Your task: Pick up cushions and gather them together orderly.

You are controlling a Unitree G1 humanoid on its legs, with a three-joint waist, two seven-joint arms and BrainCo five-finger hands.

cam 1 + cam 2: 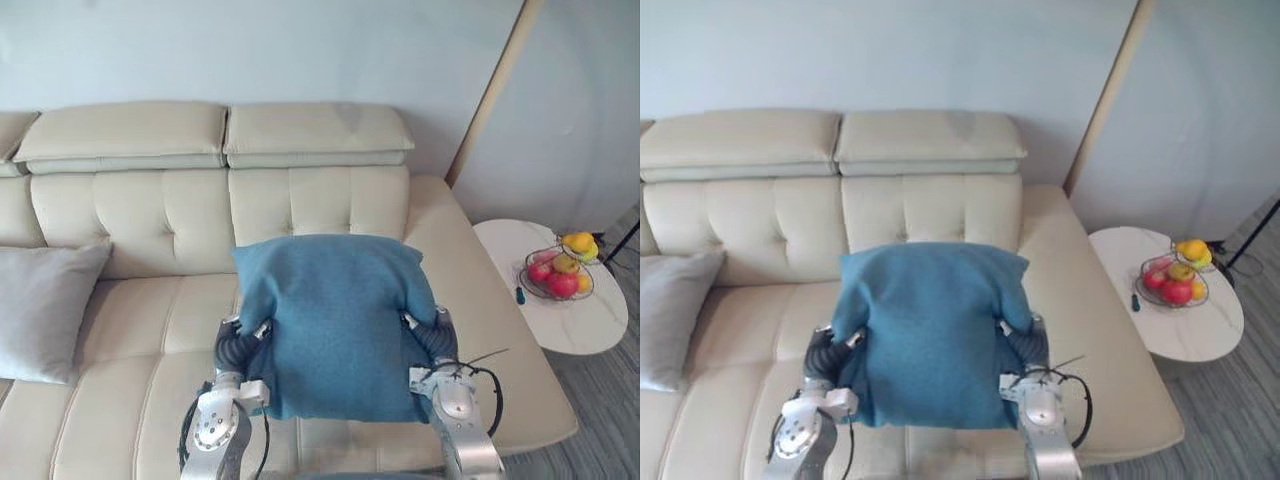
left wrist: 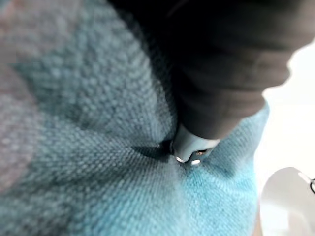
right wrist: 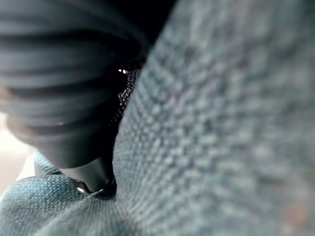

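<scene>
Currently carry step: blue cushion [image 1: 335, 320] held over the cream sofa [image 1: 150, 200] seat between left hand [image 1: 238, 345] and right hand [image 1: 432, 340]; whether either is clasping or pressing flat, cannot tell. Next, likely: lower, set on the seat straight ahead

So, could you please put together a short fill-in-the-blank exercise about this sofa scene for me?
1. The held cushion between the left hand and the right hand is ___ in colour.
2. The second cushion, at the left end of the sofa, is ___ in colour.
3. The wire basket on the side table holds ___.
Missing words: blue; grey; fruit.
</scene>
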